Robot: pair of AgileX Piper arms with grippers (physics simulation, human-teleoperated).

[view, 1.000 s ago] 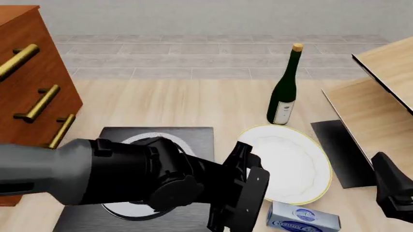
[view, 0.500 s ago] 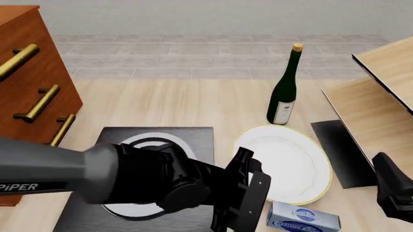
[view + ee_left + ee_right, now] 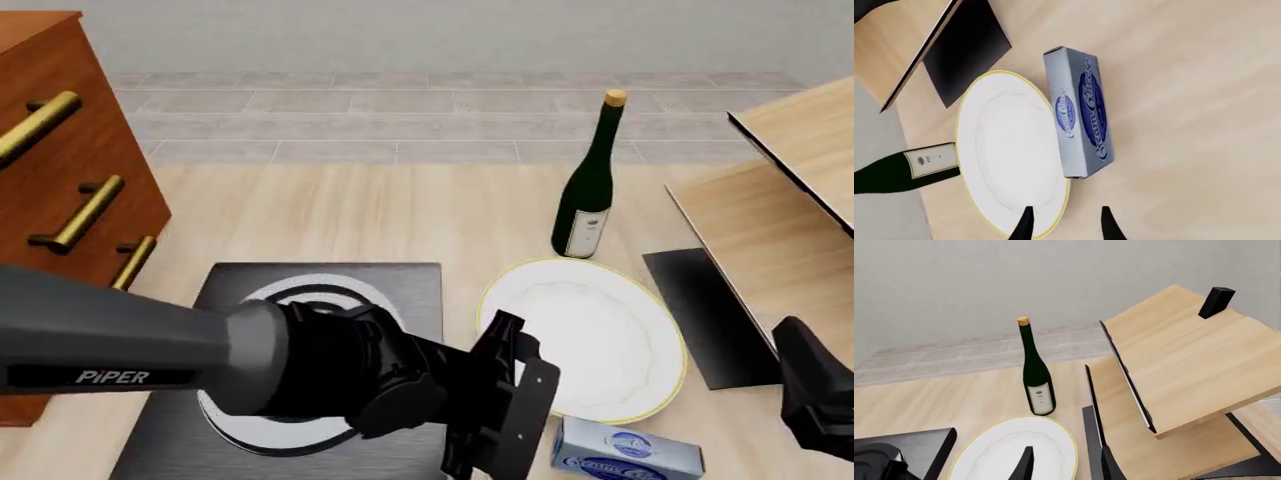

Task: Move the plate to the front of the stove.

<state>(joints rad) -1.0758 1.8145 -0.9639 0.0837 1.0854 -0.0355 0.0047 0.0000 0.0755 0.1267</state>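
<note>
A pale wooden desk carries the plate, lying flat just right of the stove, with a wine bottle behind it and a blue box touching its near edge. The left claw hovers spread at the plate's rim. The right claw is spread too.

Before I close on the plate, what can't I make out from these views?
- Stove: front view, left arm covers most of the burner.
- Plate: front view, left gripper hides its near-left rim, so contact is unclear.
- Right gripper: right wrist view, only fingertips show; front view cuts it off.
</note>
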